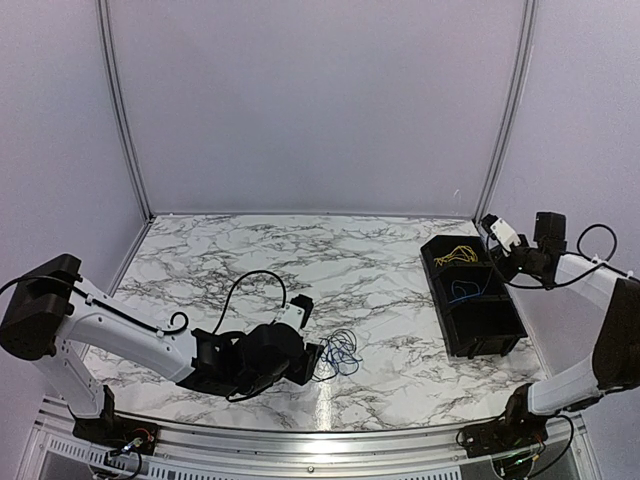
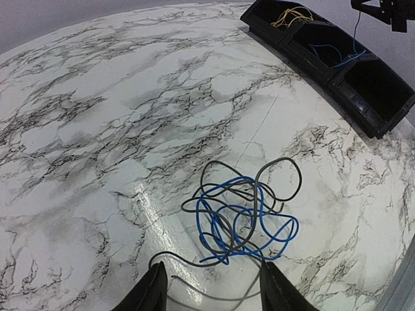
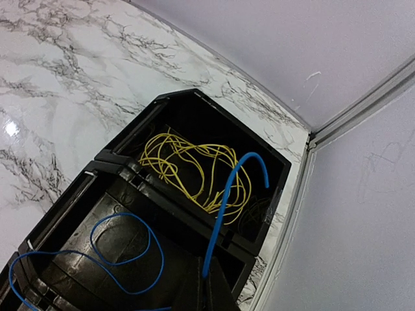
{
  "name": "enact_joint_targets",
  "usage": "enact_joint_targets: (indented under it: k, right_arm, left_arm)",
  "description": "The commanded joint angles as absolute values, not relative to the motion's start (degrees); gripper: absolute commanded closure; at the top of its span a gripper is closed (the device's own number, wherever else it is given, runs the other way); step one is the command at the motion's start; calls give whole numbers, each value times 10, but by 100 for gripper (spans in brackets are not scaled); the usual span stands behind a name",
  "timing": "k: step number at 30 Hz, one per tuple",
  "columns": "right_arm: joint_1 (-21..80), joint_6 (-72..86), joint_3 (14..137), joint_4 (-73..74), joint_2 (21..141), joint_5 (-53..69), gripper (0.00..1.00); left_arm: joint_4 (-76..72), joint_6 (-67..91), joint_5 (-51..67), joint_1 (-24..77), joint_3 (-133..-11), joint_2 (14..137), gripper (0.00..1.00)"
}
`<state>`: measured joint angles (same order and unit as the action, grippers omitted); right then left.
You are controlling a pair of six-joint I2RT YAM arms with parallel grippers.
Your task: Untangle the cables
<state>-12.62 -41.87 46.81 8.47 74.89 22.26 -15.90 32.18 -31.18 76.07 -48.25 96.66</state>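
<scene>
While the right gripper (image 3: pixel 205 280) pinches a blue cable (image 3: pixel 224 207) above the bin (image 3: pixel 130 139), the strand arcs lengthwise toward the bin's far compartment, tip over yellow cables (image 3: pixel 188 165); the left gripper (image 2: pixel 213 271), fingers spread, faces a blue-and-grey tangle (image 2: pixel 240 220) well left of the bin.

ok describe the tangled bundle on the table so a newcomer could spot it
On the marble table, look near the front edge, just ahead of the left hand. The bundle there is a loose knot of blue and dark grey wires. It alone lies on bare marble; the yellow cable and the other blue cable are in the black bin at the right.
</scene>
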Motion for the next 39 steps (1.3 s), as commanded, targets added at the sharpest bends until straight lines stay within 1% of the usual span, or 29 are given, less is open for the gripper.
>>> enact_joint_targets:
  k: [1, 6, 13, 17, 26, 29, 34, 39]
  right_arm:
    - [-127, -507, 453, 136, 721, 257, 100]
    - [-127, -545, 460, 197, 739, 260, 100]
    - [-127, -572, 522, 283, 824, 243, 100]
    - [-127, -569, 550, 302, 865, 219, 100]
    - [-126, -571, 593, 326, 919, 177, 99]
    - [-126, -550, 628, 351, 946, 155, 95]
    - [-125, -534, 700, 434, 966, 123, 79]
    - [-126, -556, 750, 533, 935, 88, 64]
  left_arm:
    - [-142, 323, -319, 762, -501, 967, 49]
    - [-142, 324, -315, 763, -505, 974, 49]
    - [-142, 326, -311, 763, -510, 980, 49]
    - [-142, 327, -312, 763, -510, 980, 49]
    - [-142, 326, -312, 762, -511, 983, 48]
    - [-142, 322, -310, 763, -516, 986, 48]
    - [-142, 314, -314, 763, -519, 982, 48]
    - [-132, 306, -327, 763, -517, 965, 47]
